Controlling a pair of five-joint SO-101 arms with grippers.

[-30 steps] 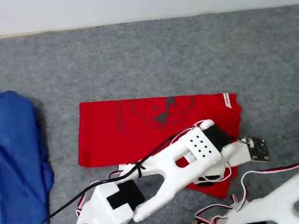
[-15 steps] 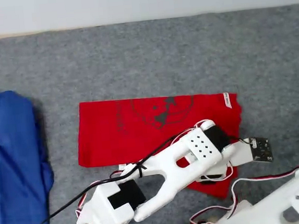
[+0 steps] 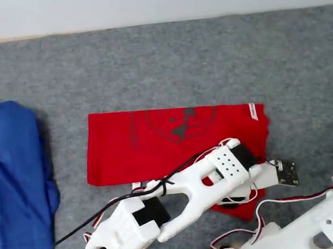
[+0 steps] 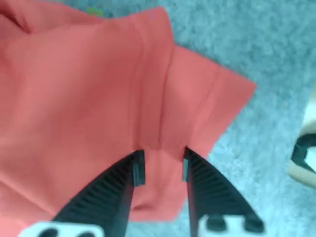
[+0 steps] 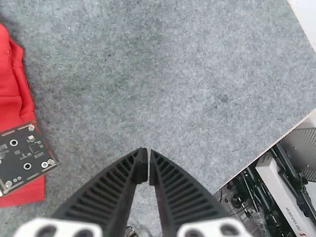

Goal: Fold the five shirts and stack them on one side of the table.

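Note:
A red shirt point(image 3: 168, 139) lies folded into a wide rectangle in the middle of the grey table point(image 3: 207, 57). My left arm point(image 3: 217, 169) stretches from the near edge over the shirt's near right corner. In the left wrist view the left gripper point(image 4: 160, 165) is part open over a raised crease of the red shirt point(image 4: 89, 89), with fabric bunched between its fingers. My right gripper point(image 5: 148, 165) is shut with nothing in it and hangs over bare grey table to the right of the shirt. The right arm point(image 3: 332, 220) sits at the near right corner.
A pile of blue shirts point(image 3: 16, 178) lies at the left side, with a teal one showing at the very edge. The table's right edge point(image 5: 276, 148) runs near the right gripper, with equipment beyond it. The left arm's circuit board point(image 5: 22, 158) juts out next to the shirt.
The left arm has shifted slightly over the shirt's near right corner. The right arm has hardly moved. The shirt has kept its shape.

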